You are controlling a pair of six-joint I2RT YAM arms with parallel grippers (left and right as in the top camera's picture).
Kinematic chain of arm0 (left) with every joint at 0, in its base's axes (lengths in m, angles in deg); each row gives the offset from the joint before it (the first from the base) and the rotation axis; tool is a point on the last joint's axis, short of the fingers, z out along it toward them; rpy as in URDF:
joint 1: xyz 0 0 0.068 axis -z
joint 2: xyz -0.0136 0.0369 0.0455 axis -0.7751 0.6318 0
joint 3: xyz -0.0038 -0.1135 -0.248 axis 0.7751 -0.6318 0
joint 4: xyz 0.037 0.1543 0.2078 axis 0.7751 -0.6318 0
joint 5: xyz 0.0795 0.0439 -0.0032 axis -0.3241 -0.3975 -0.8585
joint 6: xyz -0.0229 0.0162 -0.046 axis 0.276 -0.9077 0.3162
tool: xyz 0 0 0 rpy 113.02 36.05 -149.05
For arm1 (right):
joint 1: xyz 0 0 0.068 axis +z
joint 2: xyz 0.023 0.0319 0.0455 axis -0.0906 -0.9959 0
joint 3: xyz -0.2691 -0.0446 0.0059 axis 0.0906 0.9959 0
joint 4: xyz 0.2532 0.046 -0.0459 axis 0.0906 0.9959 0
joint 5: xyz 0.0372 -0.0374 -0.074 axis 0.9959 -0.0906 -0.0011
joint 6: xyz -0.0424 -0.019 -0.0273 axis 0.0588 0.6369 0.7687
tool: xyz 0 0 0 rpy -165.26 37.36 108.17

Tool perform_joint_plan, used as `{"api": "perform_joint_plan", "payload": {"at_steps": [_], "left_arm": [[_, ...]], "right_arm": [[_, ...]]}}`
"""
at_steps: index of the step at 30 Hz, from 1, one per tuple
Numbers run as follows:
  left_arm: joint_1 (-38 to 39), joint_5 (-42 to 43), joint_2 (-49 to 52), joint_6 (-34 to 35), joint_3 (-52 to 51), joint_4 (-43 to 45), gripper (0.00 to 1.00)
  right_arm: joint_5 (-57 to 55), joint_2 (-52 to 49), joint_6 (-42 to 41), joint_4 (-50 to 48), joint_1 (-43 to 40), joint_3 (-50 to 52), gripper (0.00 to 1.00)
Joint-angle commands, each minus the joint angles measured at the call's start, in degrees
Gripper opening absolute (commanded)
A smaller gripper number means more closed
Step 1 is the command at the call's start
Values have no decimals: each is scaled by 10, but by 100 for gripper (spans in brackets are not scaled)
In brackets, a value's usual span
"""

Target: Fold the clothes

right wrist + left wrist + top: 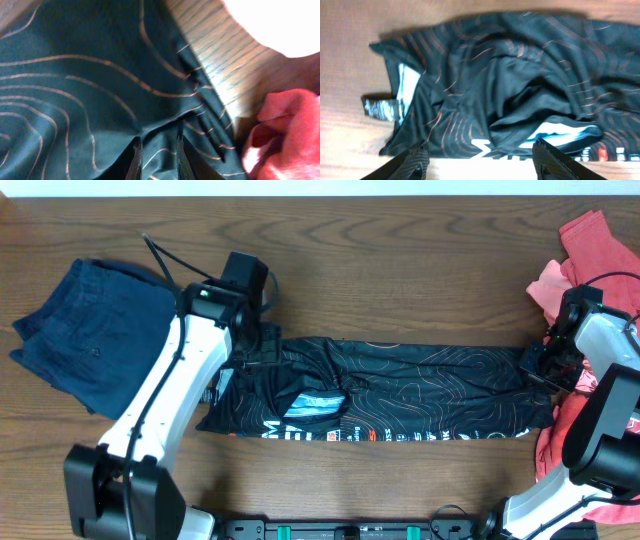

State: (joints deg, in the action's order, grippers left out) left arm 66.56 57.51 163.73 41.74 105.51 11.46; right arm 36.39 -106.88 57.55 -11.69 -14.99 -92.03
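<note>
A black shirt (400, 395) with orange contour lines and white lettering lies stretched across the middle of the table, folded into a long strip. My left gripper (252, 345) hovers over its left end, open and empty; the left wrist view shows the fingers (477, 152) wide apart above the shirt's rumpled collar end (510, 85). My right gripper (540, 365) is at the shirt's right end, opening around a pinch of the black fabric (157, 150).
Folded navy shorts (85, 330) lie at the far left. A pile of red and pink clothes (580, 255) sits at the right edge and runs down beside my right arm; it also shows in the right wrist view (287, 130).
</note>
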Motion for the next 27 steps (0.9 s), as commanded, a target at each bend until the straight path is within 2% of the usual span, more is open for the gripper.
{"api": "perform_joint_plan", "payload": {"at_steps": [1,6,9,12,16,20,21,23,27], "left_arm": [[-6,-7,37,10,-9,-10,67],[-8,-7,91,29,-22,3,66],[-12,-7,122,29,-24,23,61],[-21,-7,145,29,-24,40,51],[-36,-19,166,29,-25,50,25],[-49,-20,179,28,-38,54,23],[-51,-20,179,28,-47,59,21],[-55,-21,179,28,-58,64,8],[-76,-31,173,26,-59,55,6]], "right_arm": [[23,9,5,5,12,-9,23],[21,9,9,11,17,-9,23],[19,9,9,12,17,-9,24],[19,9,9,12,17,-9,24],[19,9,11,12,17,-9,23],[17,9,11,13,17,-9,24],[17,9,11,12,17,-9,23],[17,9,11,13,17,-9,23],[12,9,11,14,17,-9,24]]}}
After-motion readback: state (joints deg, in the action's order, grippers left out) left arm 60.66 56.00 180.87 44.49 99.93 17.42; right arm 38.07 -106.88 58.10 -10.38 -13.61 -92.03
